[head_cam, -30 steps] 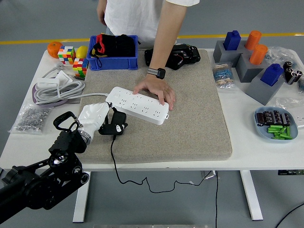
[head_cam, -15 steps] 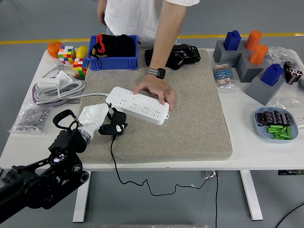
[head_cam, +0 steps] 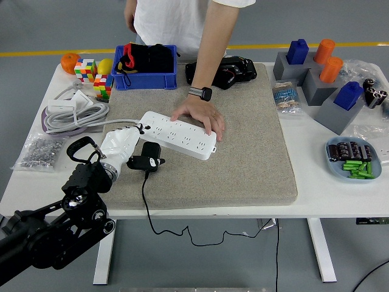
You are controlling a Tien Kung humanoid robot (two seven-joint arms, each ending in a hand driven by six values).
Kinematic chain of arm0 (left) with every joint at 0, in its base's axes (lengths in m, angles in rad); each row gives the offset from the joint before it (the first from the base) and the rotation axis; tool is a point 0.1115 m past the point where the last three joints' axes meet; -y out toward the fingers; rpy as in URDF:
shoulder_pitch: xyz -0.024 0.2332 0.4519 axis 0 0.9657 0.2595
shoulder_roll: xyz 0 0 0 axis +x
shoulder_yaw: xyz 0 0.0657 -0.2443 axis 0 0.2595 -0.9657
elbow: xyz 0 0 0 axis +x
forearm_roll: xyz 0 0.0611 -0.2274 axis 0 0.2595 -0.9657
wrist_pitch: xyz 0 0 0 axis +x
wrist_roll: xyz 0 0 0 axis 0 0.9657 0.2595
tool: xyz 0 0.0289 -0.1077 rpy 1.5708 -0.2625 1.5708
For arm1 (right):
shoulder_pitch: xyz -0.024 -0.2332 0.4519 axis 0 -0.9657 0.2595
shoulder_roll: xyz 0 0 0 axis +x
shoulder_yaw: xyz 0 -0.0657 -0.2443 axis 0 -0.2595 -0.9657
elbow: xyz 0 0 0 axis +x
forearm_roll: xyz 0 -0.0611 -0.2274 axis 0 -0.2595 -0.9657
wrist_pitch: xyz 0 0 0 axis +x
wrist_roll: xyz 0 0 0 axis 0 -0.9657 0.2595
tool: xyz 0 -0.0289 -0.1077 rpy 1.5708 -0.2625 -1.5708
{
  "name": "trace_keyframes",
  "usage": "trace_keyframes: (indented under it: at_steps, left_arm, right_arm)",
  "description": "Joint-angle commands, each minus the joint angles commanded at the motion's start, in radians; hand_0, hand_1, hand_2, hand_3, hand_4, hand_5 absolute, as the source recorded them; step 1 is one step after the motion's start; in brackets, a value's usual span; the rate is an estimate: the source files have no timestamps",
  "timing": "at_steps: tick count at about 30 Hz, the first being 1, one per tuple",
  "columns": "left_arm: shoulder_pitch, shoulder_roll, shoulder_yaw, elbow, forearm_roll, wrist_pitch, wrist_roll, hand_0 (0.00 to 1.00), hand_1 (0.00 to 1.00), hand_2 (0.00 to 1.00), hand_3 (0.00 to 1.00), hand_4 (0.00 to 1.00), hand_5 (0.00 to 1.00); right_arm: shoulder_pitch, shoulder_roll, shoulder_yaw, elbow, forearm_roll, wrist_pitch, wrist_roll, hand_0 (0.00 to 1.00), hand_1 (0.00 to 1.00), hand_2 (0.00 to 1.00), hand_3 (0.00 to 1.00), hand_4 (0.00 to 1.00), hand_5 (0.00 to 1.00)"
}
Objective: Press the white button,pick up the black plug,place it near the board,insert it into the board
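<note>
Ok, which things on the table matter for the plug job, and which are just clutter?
In the job:
- black plug, lying on the mat
- white power strip, steadied by a person's hand
- grey mat under them

Just lying about:
- blue bin
- puzzle cubes
- orange
- white cable bundle
- bag of screws
- grey block stands
- blue tray of small parts

white power strip [head_cam: 177, 134], black plug [head_cam: 146, 159], tan mat [head_cam: 243, 152], blue bin [head_cam: 144, 78], white-gloved left hand [head_cam: 121, 148], orange cylinders [head_cam: 327, 59]
</note>
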Motion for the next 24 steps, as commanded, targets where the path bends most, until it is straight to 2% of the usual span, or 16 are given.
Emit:
trace_keyframes:
  at_steps: [7, 8, 10, 13, 14, 19, 20, 24]
  left_arm:
    - [0.001, -0.012, 0.034, 0.011, 0.029, 0.02, 0.054, 0.768, 0.859, 0.809, 0.869, 0.996, 0.338]
    - [0.0, -0.014, 0.037, 0.015, 0.031, 0.022, 0.061, 0.72, 0.828, 0.778, 0.865, 0.995, 0.361]
    - [-0.001, -0.017, 0.04, 0.027, 0.043, 0.023, 0.077, 0.72, 0.828, 0.778, 0.865, 0.995, 0.361]
    - [-0.002, -0.019, 0.043, 0.038, 0.044, 0.026, 0.083, 0.72, 0.828, 0.778, 0.865, 0.995, 0.361]
    - [-0.003, -0.019, 0.044, 0.042, 0.046, 0.029, 0.085, 0.651, 0.792, 0.755, 0.862, 0.99, 0.365]
    - [-0.007, -0.019, 0.048, 0.055, 0.041, 0.044, 0.083, 0.651, 0.792, 0.755, 0.862, 0.99, 0.365]
    - [-0.008, -0.019, 0.049, 0.056, 0.04, 0.045, 0.082, 0.424, 0.673, 0.653, 0.8, 0.963, 0.328]
    - [-0.009, -0.017, 0.052, 0.061, 0.034, 0.055, 0.074, 0.424, 0.673, 0.653, 0.8, 0.963, 0.328]
  right_arm:
    - [0.0, 0.001, -0.006, 0.0, 0.001, 0.0, 0.0, 0.741, 0.709, 0.687, 0.628, 0.697, 0.381]
    - [0.0, 0.001, -0.007, 0.0, 0.001, 0.0, 0.0, 0.741, 0.709, 0.686, 0.627, 0.696, 0.38]
    - [0.0, -0.001, -0.009, 0.0, 0.001, 0.0, 0.0, 0.741, 0.709, 0.686, 0.627, 0.696, 0.38]
    - [0.0, -0.002, -0.011, -0.001, 0.001, 0.0, 0.001, 0.741, 0.709, 0.686, 0.627, 0.696, 0.38]
    - [-0.001, -0.002, -0.012, -0.001, 0.001, -0.001, 0.001, 0.741, 0.709, 0.686, 0.627, 0.695, 0.379]
    - [-0.001, -0.003, -0.014, -0.001, 0.002, -0.001, 0.001, 0.741, 0.709, 0.686, 0.627, 0.695, 0.379]
    - [-0.001, -0.003, -0.014, -0.001, 0.002, -0.001, 0.001, 0.741, 0.709, 0.687, 0.625, 0.693, 0.376]
    - [-0.001, -0.004, -0.014, -0.001, 0.002, -0.001, 0.002, 0.741, 0.709, 0.687, 0.625, 0.693, 0.376]
